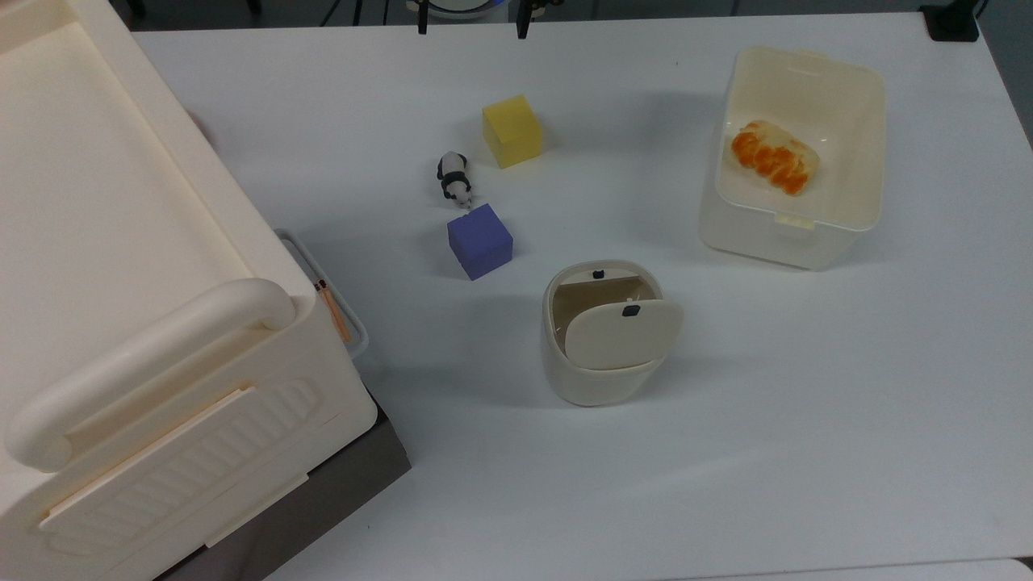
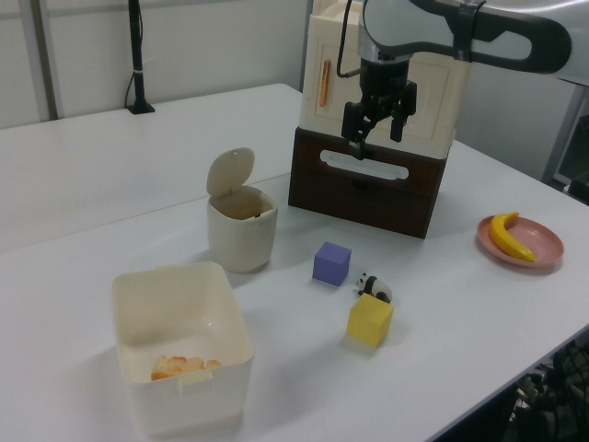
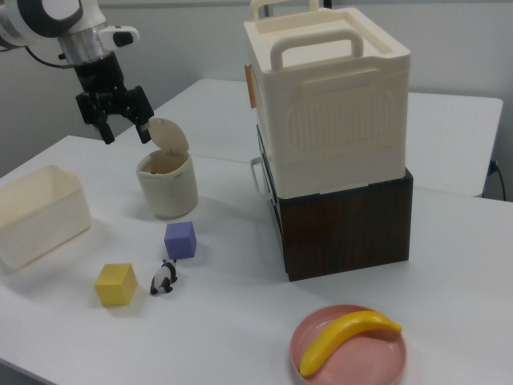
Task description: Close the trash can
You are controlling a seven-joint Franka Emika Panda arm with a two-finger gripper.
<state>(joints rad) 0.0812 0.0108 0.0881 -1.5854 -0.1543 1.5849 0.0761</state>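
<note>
Small cream plastic trash can [image 1: 601,367] standing with its hinged beige lid [image 1: 623,332] raised, near the middle of the white tabletop [image 1: 807,403].

The end effector [image 3: 119,122] hangs in the air with its two fingers spread and nothing between them; in the right view it sits up and to the left of the raised lid, apart from it. A purple cube [image 1: 480,240] lies just beside the trash can, with a small panda figure [image 1: 454,178] and a yellow cube [image 1: 512,131] beyond it. A rectangular cream tub [image 1: 795,153] holding an orange-streaked bread roll [image 1: 775,156] stands well apart at the top view's right. A large cream box with a handle [image 3: 329,100] rests on a dark brown base [image 3: 345,224]; a pink plate [image 3: 350,346] carries a banana [image 3: 346,338].
</note>
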